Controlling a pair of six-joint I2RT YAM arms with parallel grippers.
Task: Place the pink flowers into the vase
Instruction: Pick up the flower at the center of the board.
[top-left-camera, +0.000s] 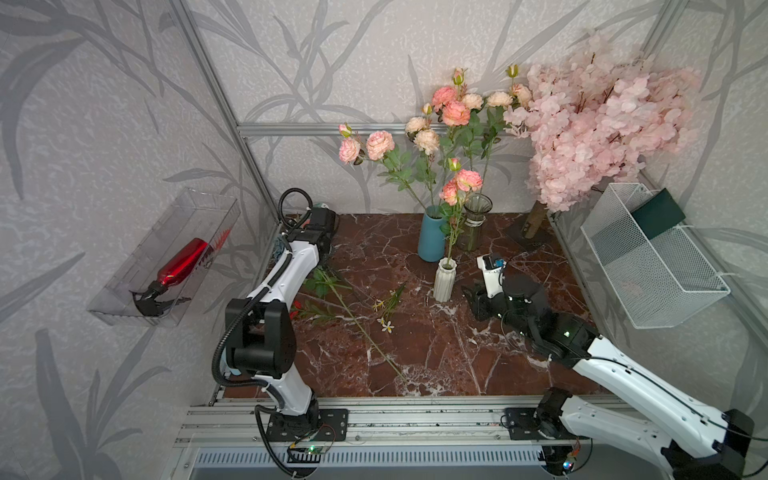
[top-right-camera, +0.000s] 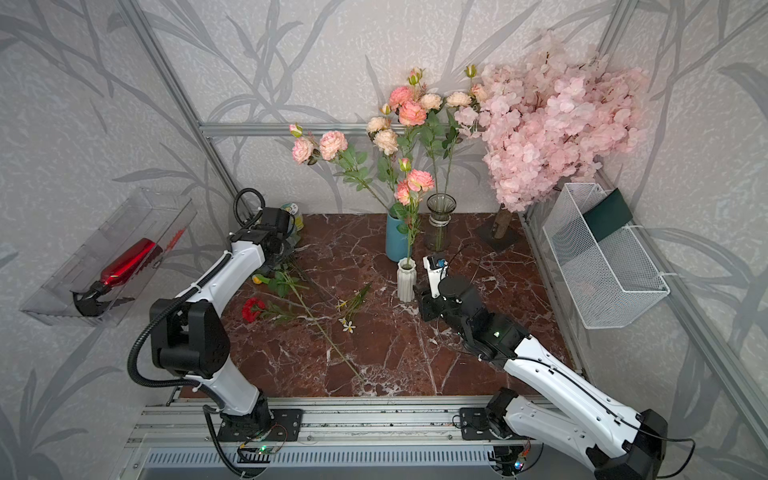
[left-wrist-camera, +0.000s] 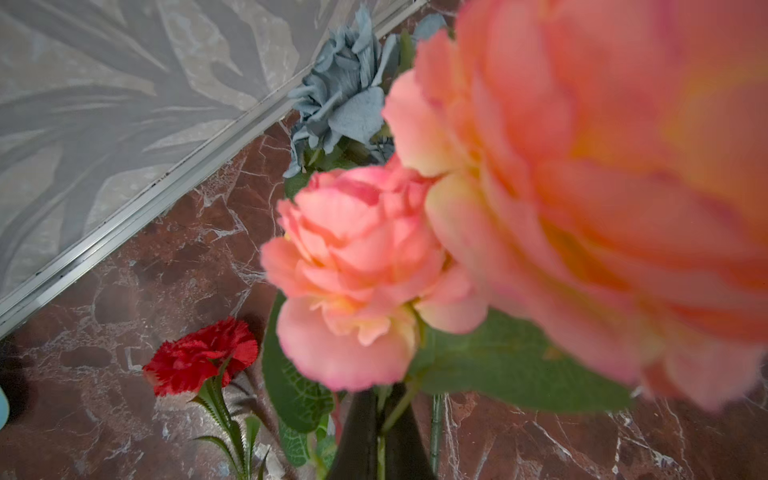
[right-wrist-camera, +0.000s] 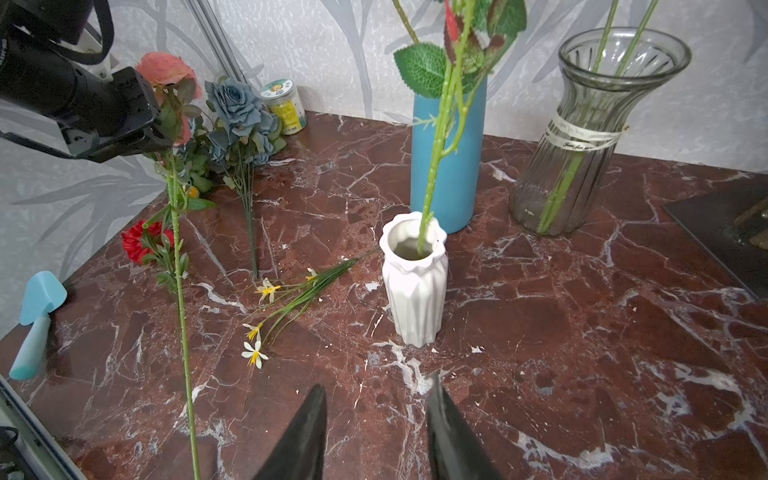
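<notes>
From my station I see grey wallpaper (top-left-camera: 374, 62) printed with darker leaf sprays on all three walls, framed by bare aluminium rails (top-left-camera: 291, 129). The bench (top-left-camera: 436, 345) has a red-brown marble top veined in white. A clear plastic bin (top-left-camera: 187, 208) hangs on the left-hand wall and a white wire basket (top-left-camera: 665, 286) on the right-hand one. The light is soft and even.

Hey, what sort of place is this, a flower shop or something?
Probably a robot test cell dressed as a florist's corner: an aluminium frame holds wallpapered panels, the left arm and right arm are bolted to a front rail, and a marble-look table carries vases of pink flowers.
</notes>
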